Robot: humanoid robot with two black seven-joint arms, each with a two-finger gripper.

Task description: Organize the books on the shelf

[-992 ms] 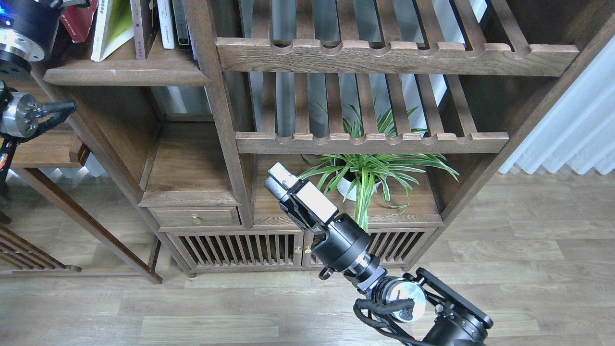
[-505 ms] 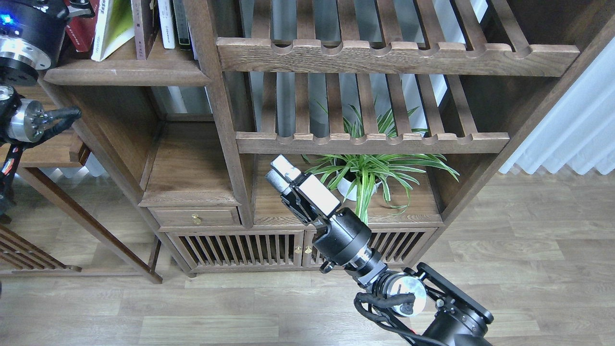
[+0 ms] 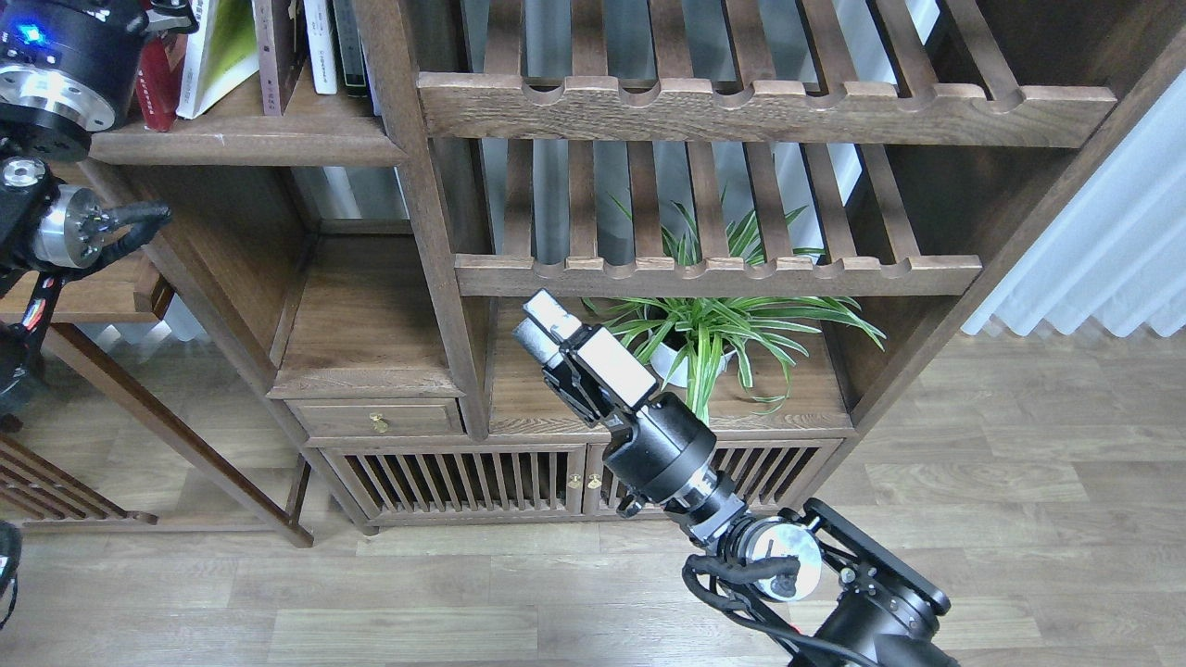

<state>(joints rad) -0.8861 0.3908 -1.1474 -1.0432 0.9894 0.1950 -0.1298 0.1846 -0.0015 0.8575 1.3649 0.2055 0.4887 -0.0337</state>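
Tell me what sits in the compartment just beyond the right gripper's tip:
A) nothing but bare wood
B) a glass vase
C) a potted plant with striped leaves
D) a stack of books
C: a potted plant with green-and-white striped leaves in a white pot stands on the lower board of the cabinet, just right of and behind the right gripper; the books are up on the shelf at top left.

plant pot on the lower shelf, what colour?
White pot, mostly hidden by striped green leaves; head view.
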